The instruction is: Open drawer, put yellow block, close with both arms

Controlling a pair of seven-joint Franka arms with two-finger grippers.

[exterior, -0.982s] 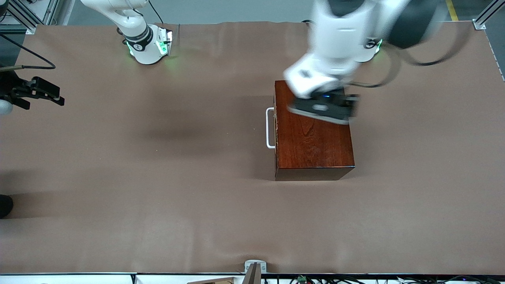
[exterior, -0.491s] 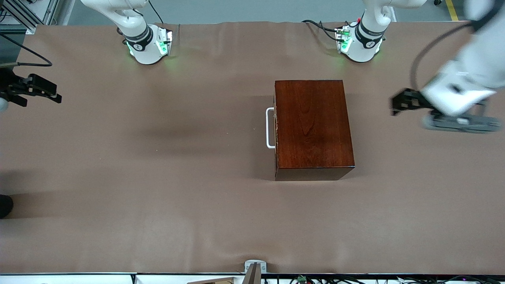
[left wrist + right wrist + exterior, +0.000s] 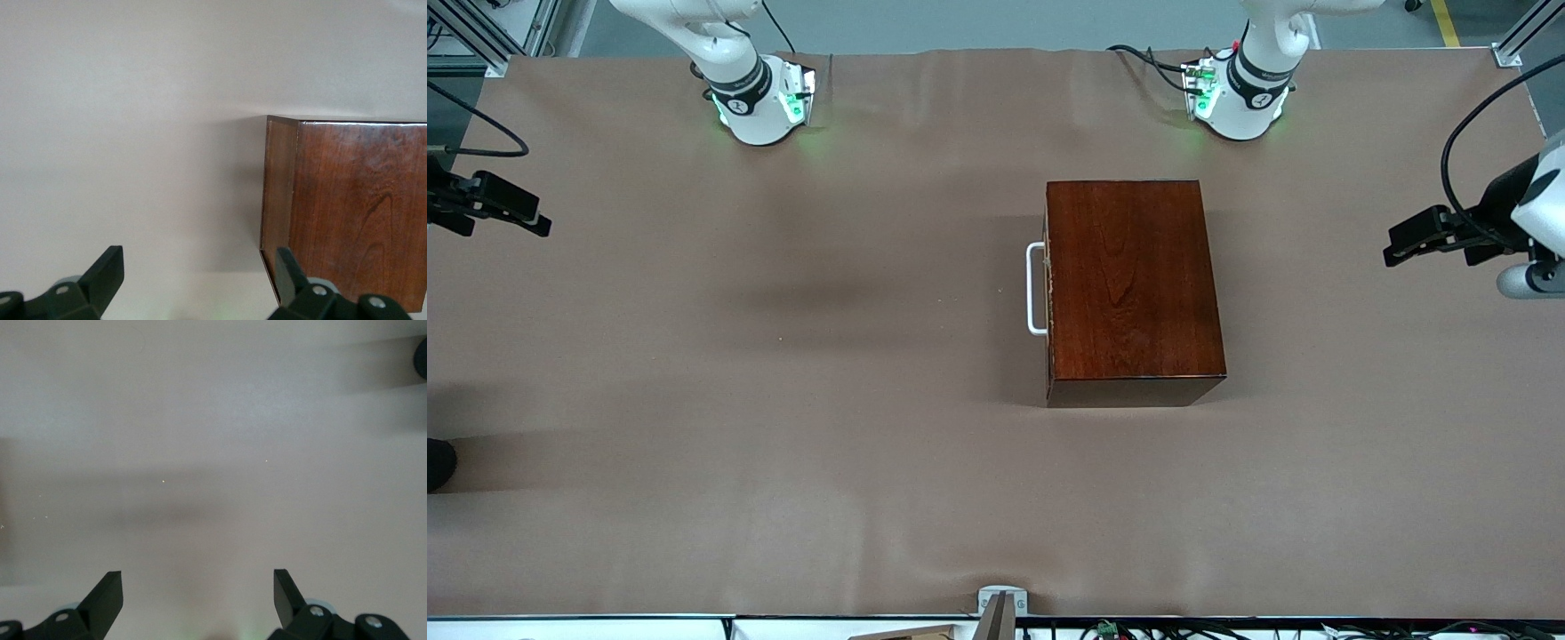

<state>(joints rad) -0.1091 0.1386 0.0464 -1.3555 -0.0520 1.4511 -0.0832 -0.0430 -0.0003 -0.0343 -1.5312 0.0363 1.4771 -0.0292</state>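
The dark reddish-brown wooden box (image 3: 1131,284) stands on the table, nearer the left arm's end. Its drawer is shut, with the white bar handle (image 3: 1035,289) facing the right arm's end. The yellow block is out of view. My left gripper (image 3: 1392,249) is open and empty, over the table's edge at the left arm's end, well apart from the box. In the left wrist view (image 3: 198,270) its jaws stand wide apart, with a corner of the box (image 3: 353,207) showing. My right gripper (image 3: 541,222) is open and empty over the table's edge at the right arm's end; the right wrist view (image 3: 198,590) shows cloth and part of a black round object.
A brown cloth (image 3: 783,400) covers the table. The two green-lit arm bases (image 3: 760,102) (image 3: 1240,93) stand along the edge farthest from the front camera. A small metal bracket (image 3: 1000,600) sits at the nearest edge.
My left arm has swung from over the box out to the left arm's end of the table. My right gripper has drifted slightly outward. The box has not moved.
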